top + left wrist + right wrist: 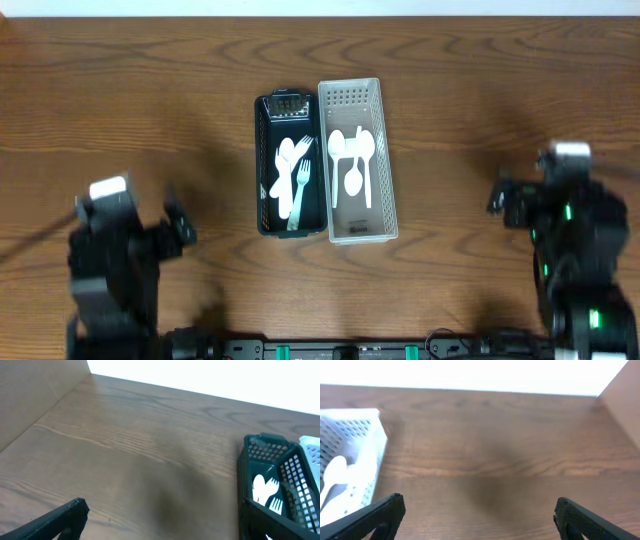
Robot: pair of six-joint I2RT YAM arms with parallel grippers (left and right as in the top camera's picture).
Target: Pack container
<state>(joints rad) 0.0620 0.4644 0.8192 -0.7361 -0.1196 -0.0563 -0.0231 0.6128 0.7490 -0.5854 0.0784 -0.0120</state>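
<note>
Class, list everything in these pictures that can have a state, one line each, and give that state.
Green basket: upright, holding white forks.
White basket: upright, side by side with the green one, holding white spoons.
Left gripper: open, empty, away from both baskets.
Right gripper: open, empty, away from both baskets.

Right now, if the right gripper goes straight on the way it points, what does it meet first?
Ahead of the right gripper, the table looks free to its far edge, though depth is unclear. The white basket sits left of that line.
</note>
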